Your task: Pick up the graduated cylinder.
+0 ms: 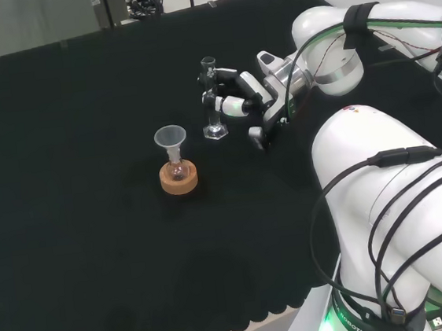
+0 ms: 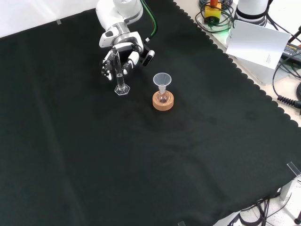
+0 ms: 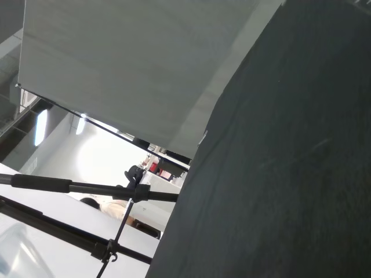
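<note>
A: Where on the bench?

B: Graduated cylinder (image 1: 212, 99) upright on the black cloth (image 1: 77, 228), hexagonal foot flat, toward the far half of the bench in the head view. In the front view, graduated cylinder (image 2: 121, 80) high and left of centre, well clear of the scalloped edge (image 2: 244, 77) at the right.

A: And the hand?

B: Hand (image 1: 253, 99) just right of the cylinder in the head view, fingers (image 1: 226, 105) curled round the glass tube above the foot. In the front view, hand (image 2: 121, 54) coming in from the top, fingers (image 2: 113, 63) wrapped about the tube's upper part. Half closed round the cylinder, foot apparently on the cloth; hard to tell for sure.

A: Anything close by?

B: Cork ring (image 1: 179, 178) with a small flask (image 1: 177, 168) and a clear funnel (image 1: 170, 138) in its neck, near the cylinder, apart from it, to the lower left in the head view. In the front view, cork ring (image 2: 163, 100) to the cylinder's right, funnel (image 2: 162, 80) above it.

A: Open room?

B: Wide bare cloth to the left and toward the near edge in the head view; likewise across the whole lower half of the front view. Right side in the head view taken up by the arm's white links (image 1: 397, 186). In the wrist view, cloth (image 3: 290, 162) edge running diagonally against the room behind.
</note>
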